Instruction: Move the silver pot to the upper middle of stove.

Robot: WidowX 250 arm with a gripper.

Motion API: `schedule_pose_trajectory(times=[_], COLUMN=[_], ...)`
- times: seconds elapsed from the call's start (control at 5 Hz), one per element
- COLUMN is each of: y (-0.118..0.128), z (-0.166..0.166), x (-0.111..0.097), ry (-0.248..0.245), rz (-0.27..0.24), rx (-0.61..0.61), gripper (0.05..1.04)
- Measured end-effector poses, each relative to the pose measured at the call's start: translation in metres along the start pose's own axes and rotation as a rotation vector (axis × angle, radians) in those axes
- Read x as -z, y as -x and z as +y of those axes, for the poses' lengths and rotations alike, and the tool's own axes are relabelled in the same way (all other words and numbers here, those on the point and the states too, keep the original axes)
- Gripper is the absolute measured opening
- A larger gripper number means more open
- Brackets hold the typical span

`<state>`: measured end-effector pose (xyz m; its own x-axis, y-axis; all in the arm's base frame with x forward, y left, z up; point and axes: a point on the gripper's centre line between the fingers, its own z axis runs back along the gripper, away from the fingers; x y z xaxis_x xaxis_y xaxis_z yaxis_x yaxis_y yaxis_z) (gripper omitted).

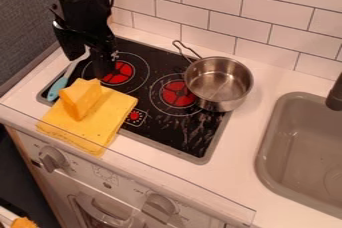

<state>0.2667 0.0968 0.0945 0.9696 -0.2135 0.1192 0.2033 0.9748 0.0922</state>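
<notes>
Sweeping low toward the silver pot (219, 81) could have clipped its thin handle (191, 51) and spun it, since it sat across the stove's (180, 142) right edge. Your gripper (97, 66) hung by the left burner (120, 73), near the easily toppled cheese (81, 99); you couldn't tell whether it was open or closed.

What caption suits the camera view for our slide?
Silver pot by the stove's right edge, cheese wedge on yellow cloth, robot arm upper left.
</notes>
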Motion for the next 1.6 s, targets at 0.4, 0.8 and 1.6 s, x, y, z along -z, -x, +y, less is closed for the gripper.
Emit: schedule_pose_trajectory(times=[0.4,0.8,1.6], y=[-0.022,-0.082,-0.101], z=[-0.033,-0.12,-0.15], x=[0.011,0.023,0.082], ry=[0.053,0.084,0.103], rz=[0.013,-0.013,0.086], rx=[0.08,0.393,0.457], gripper=[1.0,1.0,0.655])
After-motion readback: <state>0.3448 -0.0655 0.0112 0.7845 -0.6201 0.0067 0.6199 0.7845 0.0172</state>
